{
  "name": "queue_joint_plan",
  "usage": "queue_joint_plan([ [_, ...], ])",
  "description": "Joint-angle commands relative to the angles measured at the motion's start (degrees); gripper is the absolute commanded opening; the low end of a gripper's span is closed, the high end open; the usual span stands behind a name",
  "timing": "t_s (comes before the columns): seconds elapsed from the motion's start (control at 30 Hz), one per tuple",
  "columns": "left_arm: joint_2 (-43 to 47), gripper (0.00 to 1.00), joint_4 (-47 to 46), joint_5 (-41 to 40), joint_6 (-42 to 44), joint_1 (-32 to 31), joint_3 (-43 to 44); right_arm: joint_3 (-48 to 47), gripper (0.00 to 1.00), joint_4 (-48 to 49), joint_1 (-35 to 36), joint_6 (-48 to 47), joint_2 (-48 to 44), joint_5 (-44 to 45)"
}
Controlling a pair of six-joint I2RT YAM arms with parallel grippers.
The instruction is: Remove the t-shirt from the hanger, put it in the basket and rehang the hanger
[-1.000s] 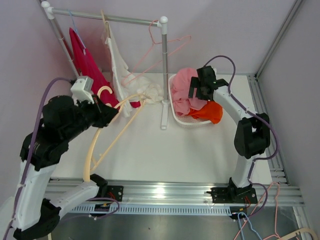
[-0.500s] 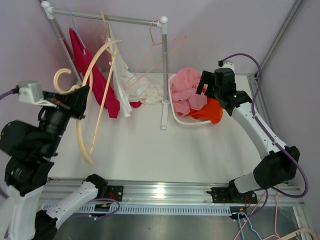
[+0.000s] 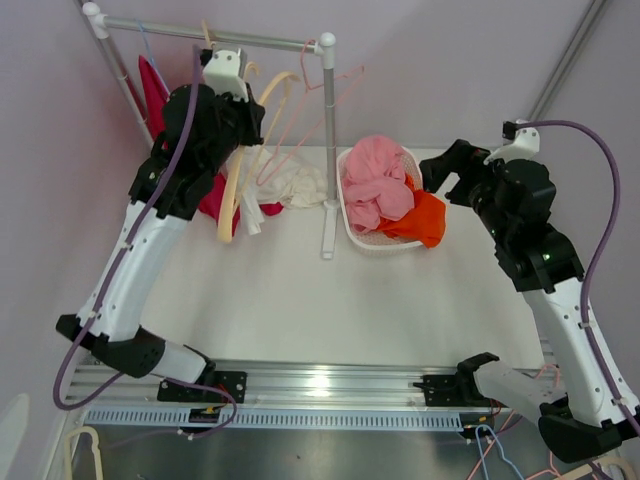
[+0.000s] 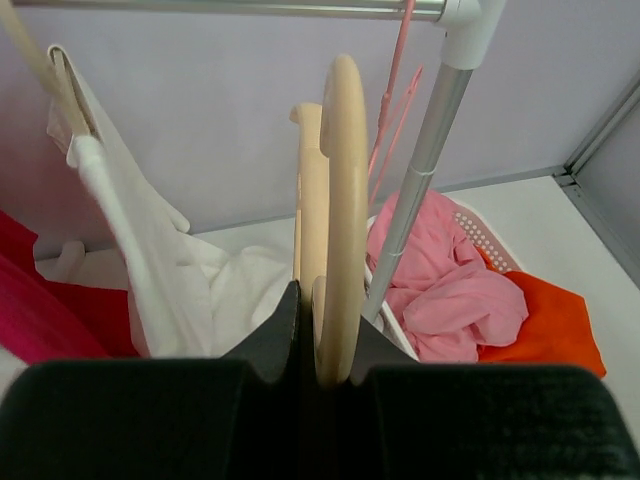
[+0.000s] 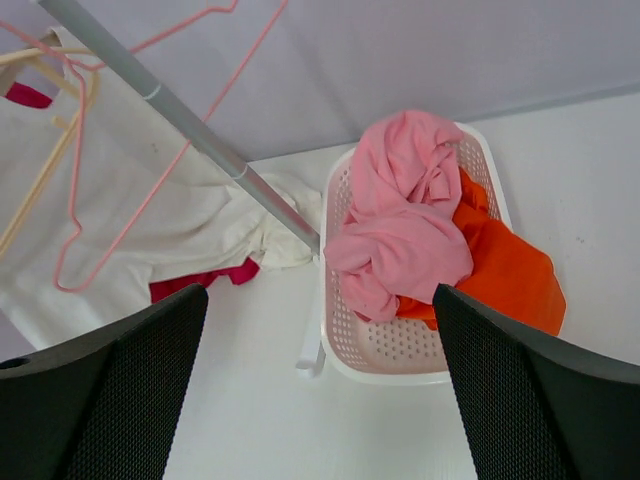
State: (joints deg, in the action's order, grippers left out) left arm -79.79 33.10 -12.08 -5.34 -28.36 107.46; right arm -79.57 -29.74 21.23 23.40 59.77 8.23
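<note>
Pale lilac walls close in a white table point(image 3: 300, 290), with a clothes rail point(image 3: 150, 26) standing across its back left corner. At the far left a red garment point(image 4: 40, 320) hangs from the rail, and next to it a white shirt point(image 4: 150, 260) droops from its own hanger with its hem trailing onto the table. The left arm is stretched high and back, wrist up close under the rail, and the left tool point(image 4: 318, 310) is pinched narrow on the edge of a cream hanger point(image 4: 343, 200), which carries no cloth at all. Further right, a basket point(image 5: 390, 352) holds a pink t-shirt point(image 5: 400, 230) heaped over something orange point(image 5: 510, 270). Since the held hanger is bare and the pink t-shirt lies in the basket, the removal looks done; what seems left is hooking the cream hanger onto the rail. The right arm rears over the right side of the table, its right tool point(image 3: 445, 172) spread wide, empty, near the basket.
</note>
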Motion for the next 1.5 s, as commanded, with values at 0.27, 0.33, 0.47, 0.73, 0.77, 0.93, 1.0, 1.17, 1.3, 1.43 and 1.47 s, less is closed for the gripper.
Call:
queue_joint_plan([
  [0.27, -9.58, 0.01, 2.13, 1.54, 5.17, 1.38, 19.93, 0.47, 1.00, -1.55, -0.05, -1.16, 2.81, -1.55],
  [0.33, -14.05, 0.01, 4.42, 0.74, 5.26, 2.42, 23.21, 0.47, 0.99, -1.20, -0.05, -1.16, 2.72, -2.08],
  [0.47, -19.34, 0.01, 3.29, 5.38, 3.77, 5.41, 27.35, -0.15, 1.00, -1.20, 0.03, -1.25, 2.64, -2.60],
  [0.73, -28.58, 0.01, 2.68, 9.34, 2.62, 7.09, 35.37, 0.03, 0.99, -1.38, -0.05, -2.57, 0.53, -1.55],
  [0.77, -28.67, 0.00, 1.10, 9.87, 2.45, 7.18, 34.67, -0.06, 0.99, -1.38, -0.05, -2.57, 0.53, -1.55],
  [0.93, -28.84, 0.01, -4.44, 15.06, 0.60, 7.18, 32.82, 0.20, 1.00, -1.29, -0.05, -2.83, -0.09, -1.99],
  [1.0, -28.76, 0.01, -7.07, 15.94, 0.16, 7.18, 31.24, 0.90, 0.99, -1.12, -0.05, -2.66, -0.44, -2.25],
  [1.17, -28.93, 0.01, -8.84, 15.94, -0.54, 6.74, 29.74, 2.58, 0.99, -0.41, -0.05, -2.65, -0.53, -2.60],
  [1.3, -32.44, 0.01, -6.65, 17.00, -0.81, 6.74, 33.07, 2.67, 1.00, -0.50, -0.05, -2.66, -0.26, -3.13],
  [1.43, -32.10, 0.01, -10.24, 19.44, -2.83, 6.39, 28.87, 2.75, 1.00, -0.85, -0.05, -2.48, -1.14, -3.13],
  [1.47, -32.01, 0.01, -11.12, 19.55, -2.83, 6.13, 28.25, 3.10, 0.99, -0.76, -0.05, -2.48, -1.49, -3.13],
])
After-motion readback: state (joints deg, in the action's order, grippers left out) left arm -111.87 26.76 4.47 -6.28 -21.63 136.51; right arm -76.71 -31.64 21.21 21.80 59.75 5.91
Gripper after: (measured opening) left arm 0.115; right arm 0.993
